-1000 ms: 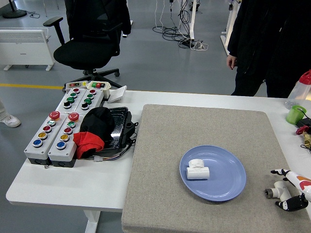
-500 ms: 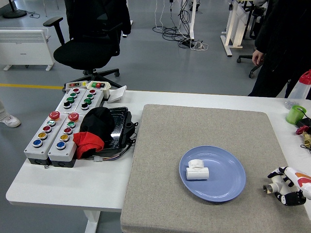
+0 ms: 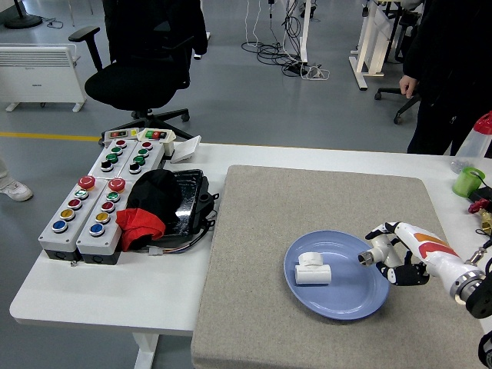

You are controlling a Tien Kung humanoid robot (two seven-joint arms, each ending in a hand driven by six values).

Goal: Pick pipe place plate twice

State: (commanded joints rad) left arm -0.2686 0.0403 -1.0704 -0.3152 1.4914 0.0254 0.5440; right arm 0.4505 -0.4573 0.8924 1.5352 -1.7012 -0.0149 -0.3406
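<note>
A: Where does the carried pipe (image 3: 370, 256) sit against the plate (image 3: 347, 298)?

B: Right at the plate's right edge, in the lower right of the frame. The right hand (image 3: 397, 252) holds it just over the rim, its open end pointing left toward the plate's middle, so its long axis runs roughly left to right.

A: And the fingers?

B: Curled around the white fitting, pinching it. Some fingertips (image 3: 403, 277) show dark below the hand, wrapped under the piece. They are not spread.

A: Is anything in the plate already?

B: Yes, one white pipe piece (image 3: 311, 270) lies on the left half of the blue dish, lying across the frame. It is apart from the held one, with bare plate between them.

A: So the coming move?

B: I judge it a short carry leftward over the rim, then a release onto the bare right half. The left arm is not in view; only the right is near.

A: The plate itself?

B: On the grey mat (image 3: 269, 231) covering the desk (image 3: 92, 296).
</note>
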